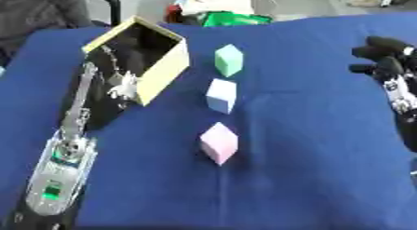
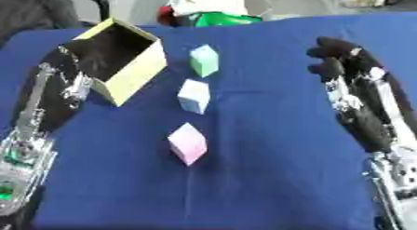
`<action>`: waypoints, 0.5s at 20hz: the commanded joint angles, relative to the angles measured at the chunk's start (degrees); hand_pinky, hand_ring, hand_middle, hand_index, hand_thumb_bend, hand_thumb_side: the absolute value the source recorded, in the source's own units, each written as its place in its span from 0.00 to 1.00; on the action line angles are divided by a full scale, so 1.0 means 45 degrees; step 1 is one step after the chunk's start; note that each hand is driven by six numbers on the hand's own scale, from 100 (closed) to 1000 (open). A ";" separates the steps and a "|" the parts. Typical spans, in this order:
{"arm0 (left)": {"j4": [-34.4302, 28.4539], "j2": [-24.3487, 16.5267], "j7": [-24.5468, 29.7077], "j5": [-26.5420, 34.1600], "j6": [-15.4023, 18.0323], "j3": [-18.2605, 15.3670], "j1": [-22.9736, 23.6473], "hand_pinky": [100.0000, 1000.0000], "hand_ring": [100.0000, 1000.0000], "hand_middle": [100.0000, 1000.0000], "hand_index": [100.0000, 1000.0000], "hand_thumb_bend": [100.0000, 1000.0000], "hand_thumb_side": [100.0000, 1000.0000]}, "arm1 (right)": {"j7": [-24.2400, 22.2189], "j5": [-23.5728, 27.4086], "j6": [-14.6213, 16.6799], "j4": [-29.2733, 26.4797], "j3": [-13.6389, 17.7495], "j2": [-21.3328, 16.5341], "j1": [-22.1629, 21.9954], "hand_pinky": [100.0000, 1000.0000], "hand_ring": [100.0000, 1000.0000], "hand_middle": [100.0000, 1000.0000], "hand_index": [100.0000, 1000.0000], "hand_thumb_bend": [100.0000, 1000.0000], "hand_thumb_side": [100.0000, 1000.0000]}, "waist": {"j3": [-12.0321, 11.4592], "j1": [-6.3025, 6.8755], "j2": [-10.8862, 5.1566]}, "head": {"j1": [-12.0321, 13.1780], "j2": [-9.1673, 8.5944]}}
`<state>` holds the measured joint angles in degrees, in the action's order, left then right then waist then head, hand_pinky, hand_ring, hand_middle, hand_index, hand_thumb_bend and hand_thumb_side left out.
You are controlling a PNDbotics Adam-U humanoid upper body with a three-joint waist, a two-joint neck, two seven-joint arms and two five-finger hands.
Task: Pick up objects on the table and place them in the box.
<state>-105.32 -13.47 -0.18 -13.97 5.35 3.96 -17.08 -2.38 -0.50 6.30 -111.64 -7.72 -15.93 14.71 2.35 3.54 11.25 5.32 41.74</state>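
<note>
Left eye view: my left hand (image 1: 122,87) rests at the box (image 1: 167,66), fingers' state unclear; right hand (image 2: 346,66) relaxed at three o'clock of the cubes (image 1: 221,96).

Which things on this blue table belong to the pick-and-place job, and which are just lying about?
Part of the job:
- green cube
- pale blue cube
- pink cube
- open yellow cardboard box
- left hand beside the box
- right hand open at the table's right side

Just lying about:
- green and white items beyond the table's far edge
- blue tablecloth
</note>
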 commanded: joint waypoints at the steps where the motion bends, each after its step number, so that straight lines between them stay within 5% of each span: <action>1: -0.0023 -0.0859 0.0470 -0.0386 -0.0071 0.0181 -0.0447 0.62 0.61 0.57 0.78 0.18 0.49 | 0.0040 0.0036 0.0012 -0.0238 0.0118 -0.0090 0.0084 0.76 0.84 0.68 0.83 0.00 0.59 | 0.0015 -0.0004 -0.0224 | -0.0036 -0.0032; 10: 0.0762 -0.3279 0.3325 -0.1533 0.0158 0.1699 -0.1925 0.65 0.63 0.59 0.80 0.22 0.49 | 0.0023 0.0039 0.0007 -0.0229 0.0097 -0.0154 0.0050 0.76 0.84 0.68 0.83 0.00 0.59 | 0.0159 0.0064 -0.0328 | 0.0005 0.0011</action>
<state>-101.79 -25.38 12.89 -20.23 5.76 10.81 -24.73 -2.26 -0.49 6.28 -111.64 -7.59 -15.93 14.57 3.12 3.87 10.69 5.31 41.75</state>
